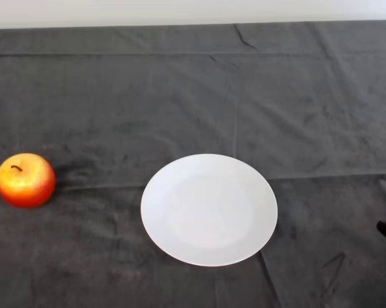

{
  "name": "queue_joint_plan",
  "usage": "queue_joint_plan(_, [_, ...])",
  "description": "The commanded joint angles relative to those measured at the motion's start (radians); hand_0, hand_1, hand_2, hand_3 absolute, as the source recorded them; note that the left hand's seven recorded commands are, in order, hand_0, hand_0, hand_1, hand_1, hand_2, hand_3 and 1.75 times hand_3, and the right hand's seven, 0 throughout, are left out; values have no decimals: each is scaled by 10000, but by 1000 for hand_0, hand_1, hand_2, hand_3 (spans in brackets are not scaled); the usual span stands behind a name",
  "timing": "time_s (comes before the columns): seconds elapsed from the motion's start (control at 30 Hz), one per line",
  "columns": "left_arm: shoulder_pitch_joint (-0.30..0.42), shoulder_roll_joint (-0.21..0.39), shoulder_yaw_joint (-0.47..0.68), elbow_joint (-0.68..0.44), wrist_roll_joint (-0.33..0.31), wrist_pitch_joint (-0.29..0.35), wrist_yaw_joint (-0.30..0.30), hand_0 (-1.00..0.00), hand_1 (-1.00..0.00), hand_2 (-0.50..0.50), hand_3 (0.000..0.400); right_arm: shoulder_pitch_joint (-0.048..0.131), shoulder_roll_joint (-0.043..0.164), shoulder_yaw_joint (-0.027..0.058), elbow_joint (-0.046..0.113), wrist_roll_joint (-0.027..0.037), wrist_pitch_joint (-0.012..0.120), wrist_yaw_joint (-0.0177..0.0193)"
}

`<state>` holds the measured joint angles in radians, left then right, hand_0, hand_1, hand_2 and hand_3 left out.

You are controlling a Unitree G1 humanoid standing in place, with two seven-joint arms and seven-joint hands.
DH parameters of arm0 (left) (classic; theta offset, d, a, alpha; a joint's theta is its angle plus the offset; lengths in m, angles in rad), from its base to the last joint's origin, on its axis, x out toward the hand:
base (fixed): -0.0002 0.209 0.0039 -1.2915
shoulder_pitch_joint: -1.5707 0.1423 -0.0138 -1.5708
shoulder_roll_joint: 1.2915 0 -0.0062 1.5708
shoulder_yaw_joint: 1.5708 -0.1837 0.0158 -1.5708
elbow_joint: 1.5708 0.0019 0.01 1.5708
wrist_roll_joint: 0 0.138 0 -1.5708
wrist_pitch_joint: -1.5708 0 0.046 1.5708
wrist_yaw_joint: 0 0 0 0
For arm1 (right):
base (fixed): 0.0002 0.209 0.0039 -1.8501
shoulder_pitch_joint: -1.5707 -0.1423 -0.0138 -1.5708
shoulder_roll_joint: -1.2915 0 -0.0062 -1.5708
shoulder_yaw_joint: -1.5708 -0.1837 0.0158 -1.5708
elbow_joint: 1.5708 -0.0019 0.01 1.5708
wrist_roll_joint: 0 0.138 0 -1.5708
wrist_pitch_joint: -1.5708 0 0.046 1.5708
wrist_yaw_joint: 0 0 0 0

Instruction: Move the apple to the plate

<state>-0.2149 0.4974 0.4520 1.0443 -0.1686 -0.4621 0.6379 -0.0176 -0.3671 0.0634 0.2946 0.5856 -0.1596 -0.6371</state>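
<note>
Your apple (pixel 25 180) sits upright on the dark cloth (pixel 180 96) at the far left of the scene, stem up, red-orange with a yellow patch near the top. It rests on the cloth, well apart from the plate (pixel 209 209). You see the white plate to its right, near the middle of the table and slightly nearer to you, lying flat with nothing on it. The cloth shows creases running across and down behind both.

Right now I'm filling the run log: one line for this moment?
round red-orange apple: on dark cloth, left of plate, apart | round white plate: bare | hand: tip just in view at right edge | move: not begun
</note>
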Motion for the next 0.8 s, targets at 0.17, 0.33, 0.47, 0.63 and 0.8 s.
queue_joint_plan(0.17, [-264, 627, 199, 352, 206, 256, -247, 0, 0, 0, 0, 365, 197, 2, 71, 220, 388, 125])
queue_joint_plan(0.33, [-312, 791, 248, 290, 195, 204, -397, 0, 0, 0, 0, 365, 198, 1, 71, 219, 388, 125])
queue_joint_plan(0.47, [-342, 934, 272, 264, 195, 197, -546, 0, 0, 0, 0, 365, 198, 1, 71, 218, 388, 125])
queue_joint_plan(0.63, [-408, 1136, 272, 246, 220, 227, -762, 0, 0, 0, 0, 366, 199, 0, 71, 218, 389, 126])
queue_joint_plan(0.8, [-476, 1341, 215, 231, 279, 263, -1068, 0, 0, 0, 0, 366, 199, -1, 71, 217, 389, 126])
